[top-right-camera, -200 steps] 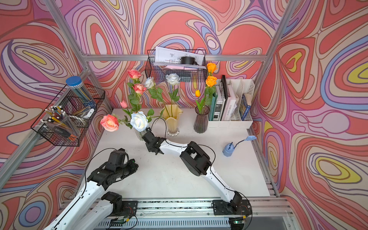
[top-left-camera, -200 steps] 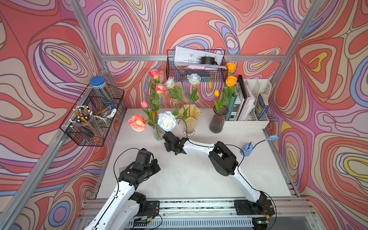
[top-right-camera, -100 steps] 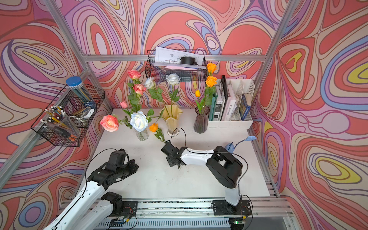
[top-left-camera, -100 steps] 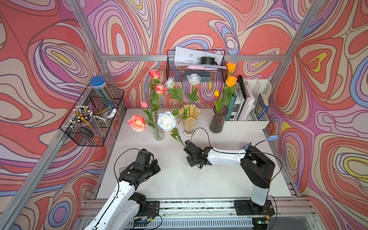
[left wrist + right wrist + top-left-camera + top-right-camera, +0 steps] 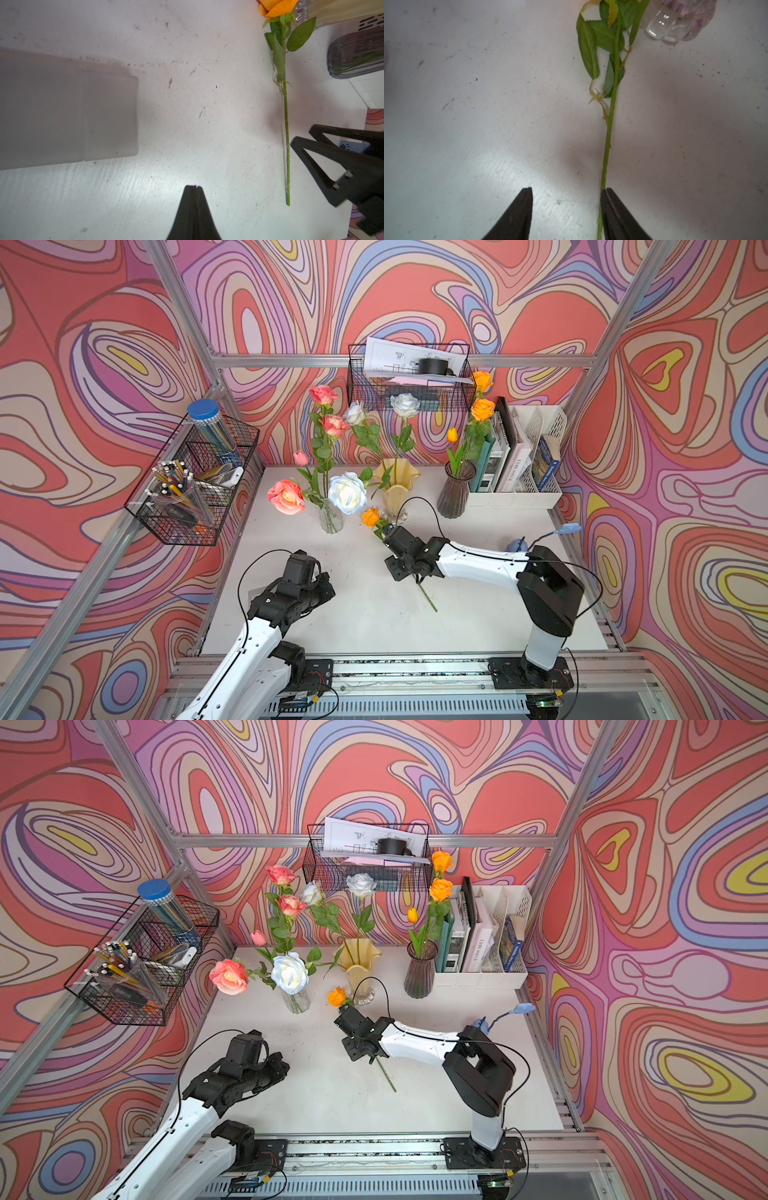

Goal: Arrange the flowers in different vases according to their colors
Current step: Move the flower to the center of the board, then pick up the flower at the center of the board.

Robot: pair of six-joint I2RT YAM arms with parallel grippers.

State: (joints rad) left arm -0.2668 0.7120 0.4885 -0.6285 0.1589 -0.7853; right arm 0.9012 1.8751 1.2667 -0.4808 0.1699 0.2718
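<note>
An orange rose (image 5: 370, 517) lies on the table in front of the creamy-yellow vase (image 5: 395, 493), its stem (image 5: 609, 128) running back under my right gripper (image 5: 405, 572). That gripper (image 5: 566, 189) is open, and the stem touches neither finger. The clear glass vase (image 5: 330, 518) holds pink roses (image 5: 286, 496). A white-blue rose (image 5: 347, 492) hangs beside them. White roses (image 5: 404, 405) stand in the yellow vase, orange flowers (image 5: 482, 409) in the smoky-purple vase (image 5: 455, 495). My left gripper (image 5: 193, 186) is shut and empty, hovering over bare table left of the stem (image 5: 286, 135).
A wire basket (image 5: 195, 526) on the left wall carries a pen cup (image 5: 183, 497) and a blue-lidded tube (image 5: 208, 427). Another wire basket (image 5: 407, 402) hangs at the back. A white file organiser (image 5: 519, 497) with books stands back right, a light-blue spouted object (image 5: 517, 545) near it.
My right arm pulled back from the clear vase toward the table's middle with the orange rose, laid it down and opened its jaws. The left arm has not moved.
</note>
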